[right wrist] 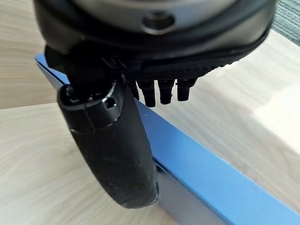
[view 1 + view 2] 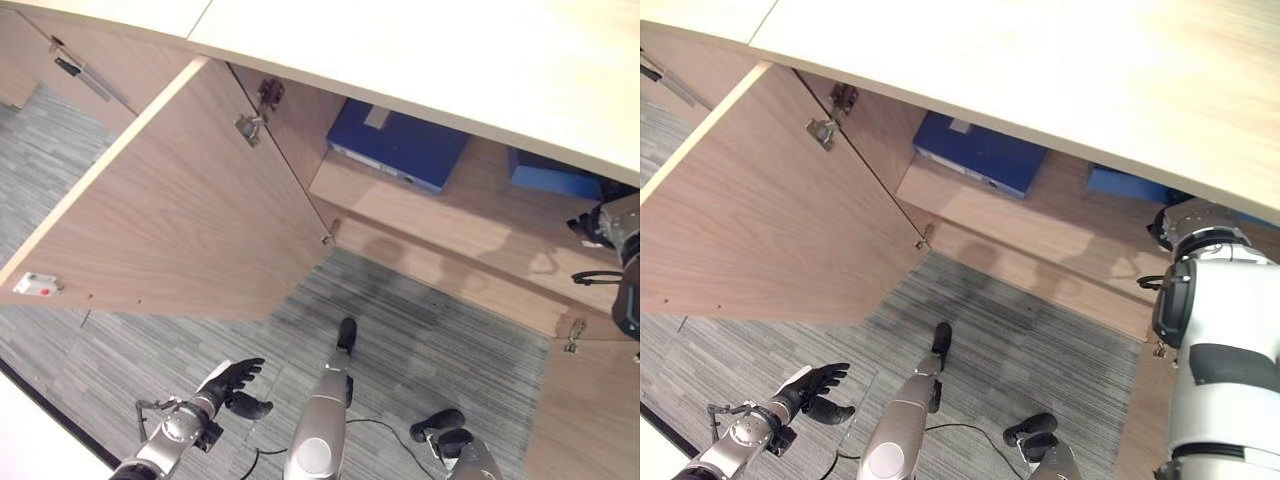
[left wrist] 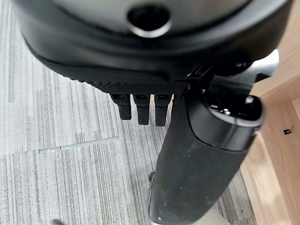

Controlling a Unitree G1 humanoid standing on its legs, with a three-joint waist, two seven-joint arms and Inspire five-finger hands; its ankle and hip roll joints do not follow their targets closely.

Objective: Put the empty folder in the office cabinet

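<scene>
Fingers and thumb of right hand (image 1: 140,70) on either side of blue folder (image 1: 197,164) inside cabinet (image 2: 440,225); left hand (image 2: 232,383) relaxed, holding nothing.

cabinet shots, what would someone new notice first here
The open cabinet door swings wide over the grey carpet. Inside, a blue folder lies flat on the wooden shelf, with a second blue folder further right, where the right hand is close against it. The left hand hangs open above the carpet.

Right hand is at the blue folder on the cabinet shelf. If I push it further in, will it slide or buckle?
The blue folder looks rigid and straight-edged, so it probably slides whole. The wooden shelf looks smooth, so little drag. The right hand touches one edge, so it may pivot.
</scene>
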